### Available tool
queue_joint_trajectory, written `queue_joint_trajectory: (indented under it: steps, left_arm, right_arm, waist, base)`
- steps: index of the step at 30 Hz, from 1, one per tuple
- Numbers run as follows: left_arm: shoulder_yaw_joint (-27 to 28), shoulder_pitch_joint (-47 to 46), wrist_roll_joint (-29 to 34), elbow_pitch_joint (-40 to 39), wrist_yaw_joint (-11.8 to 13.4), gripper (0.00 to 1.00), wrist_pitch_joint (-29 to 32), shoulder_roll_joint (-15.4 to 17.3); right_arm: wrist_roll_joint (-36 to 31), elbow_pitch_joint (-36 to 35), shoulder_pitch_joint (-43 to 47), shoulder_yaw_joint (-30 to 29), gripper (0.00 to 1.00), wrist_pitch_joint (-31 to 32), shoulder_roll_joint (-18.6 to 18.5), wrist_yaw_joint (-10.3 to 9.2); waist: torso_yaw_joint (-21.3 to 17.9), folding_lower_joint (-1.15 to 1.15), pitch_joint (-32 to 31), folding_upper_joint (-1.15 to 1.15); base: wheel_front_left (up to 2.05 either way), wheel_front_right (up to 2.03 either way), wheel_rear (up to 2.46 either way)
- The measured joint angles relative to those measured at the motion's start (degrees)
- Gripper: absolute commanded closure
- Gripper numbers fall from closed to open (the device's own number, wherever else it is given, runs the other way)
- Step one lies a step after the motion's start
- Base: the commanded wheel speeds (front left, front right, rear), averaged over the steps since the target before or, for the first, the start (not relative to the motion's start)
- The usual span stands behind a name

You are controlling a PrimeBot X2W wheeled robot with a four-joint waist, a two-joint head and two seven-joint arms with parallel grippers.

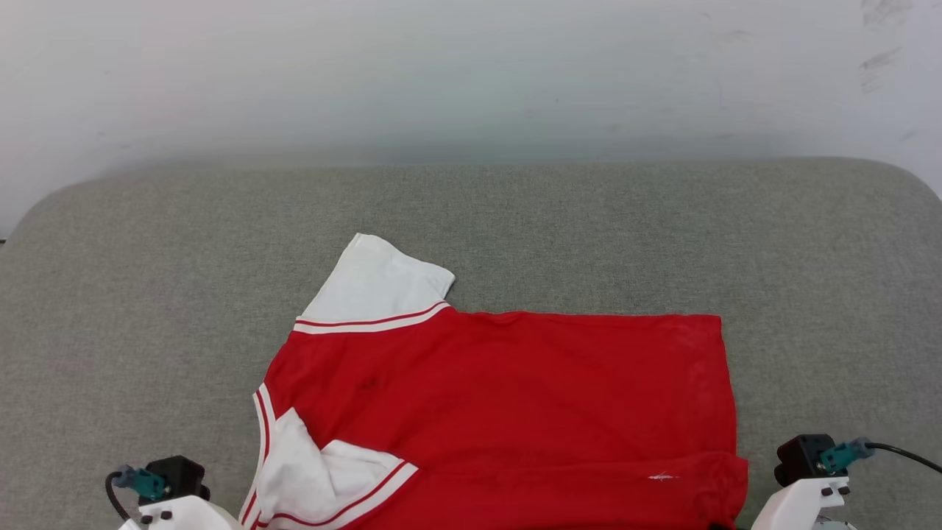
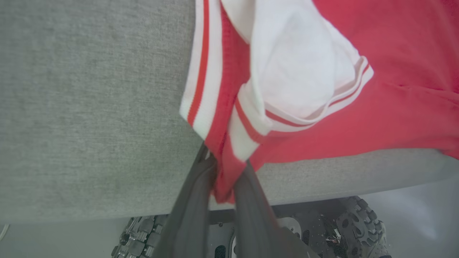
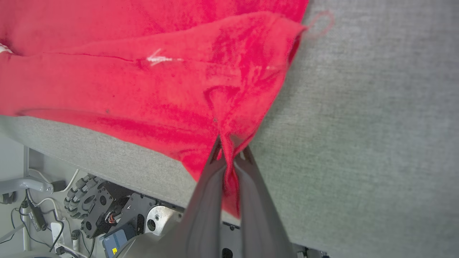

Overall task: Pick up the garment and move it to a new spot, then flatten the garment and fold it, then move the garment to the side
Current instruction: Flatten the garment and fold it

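Both clamped: left tool [image 2: 227,163] and right tool [image 3: 229,147] pinch the near edge of the bright red, white-sleeved fabric shirt [image 1: 515,397].

A grey fabric-covered table [image 1: 515,221] with rounded far corners stands against a pale wall [image 1: 441,73] bearing dark scuffs [image 1: 883,37] at the far right; pale floor [image 2: 430,215] shows below its near edge
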Motion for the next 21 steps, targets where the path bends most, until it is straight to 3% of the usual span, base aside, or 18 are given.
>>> queue_joint_trajectory:
  steps: [1,2,3,4,5,6,7,15,21]
  left_arm:
    - [-0.1,-0.2,-0.1,1.0,-0.5,1.00,-0.4,-0.7]
    - [-0.3,-0.4,-0.4,2.0,-1.0,1.00,-0.4,-1.3]
    - [-0.5,-0.6,-0.6,3.0,-1.4,0.91,-0.5,-1.8]
    - [-0.5,-1.1,-0.6,3.8,-1.6,0.50,-1.0,-2.4]
    - [-0.5,-1.7,-0.6,4.7,-2.0,0.50,-1.4,-2.8]
    - [-0.5,-2.3,-0.6,5.2,-2.4,0.07,-1.5,-3.0]
    - [-0.5,-2.7,-0.5,5.8,-2.4,0.00,-1.9,-3.3]
    - [0.0,-5.9,2.6,6.5,-3.2,0.00,-5.8,-3.3]
    - [-0.3,-9.4,6.9,5.2,-3.4,0.00,-9.4,-2.7]
  right_arm:
    - [-0.4,0.3,0.2,-0.2,0.86,-0.7,0.4,0.00]
    - [-0.6,0.7,0.3,-0.7,0.56,-1.3,0.9,0.00]
    - [-0.6,1.2,0.3,-1.0,0.00,-1.8,1.3,-0.01]
    - [-0.7,1.5,0.3,-1.2,0.00,-2.7,1.7,0.00]
    - [-0.9,1.7,0.3,-1.3,0.00,-3.9,2.1,0.00]
    - [-0.9,1.9,0.2,-1.5,0.00,-4.8,2.4,0.00]
    - [-0.9,2.1,0.2,-1.4,0.00,-5.7,2.6,0.00]
    - [-5.6,0.4,-0.5,-4.0,0.00,-19.7,3.6,-0.01]
    - [-11.3,-3.7,-1.5,-7.9,0.00,-28.5,6.7,-0.01]
  waist:
    - [0.0,0.00,0.1,0.00]
    - [0.0,0.00,0.2,0.00]
    - [0.0,0.00,0.3,0.00]
    - [0.0,0.00,0.4,0.00]
    - [-0.1,0.00,0.5,0.00]
    - [-0.1,0.00,0.6,0.00]
    - [-0.1,0.00,0.6,0.00]
    - [-0.1,0.00,-0.2,0.00]
    - [-0.4,0.01,-1.1,0.00]
  base:
    - [0.00,0.00,0.00]
    - [0.00,0.00,0.00]
    - [0.00,0.00,0.00]
    - [0.00,0.00,0.00]
    - [0.00,0.00,0.00]
    - [0.00,0.00,0.00]
    - [0.00,0.00,0.00]
    - [0.00,0.00,0.00]
    - [0.00,0.00,0.00]
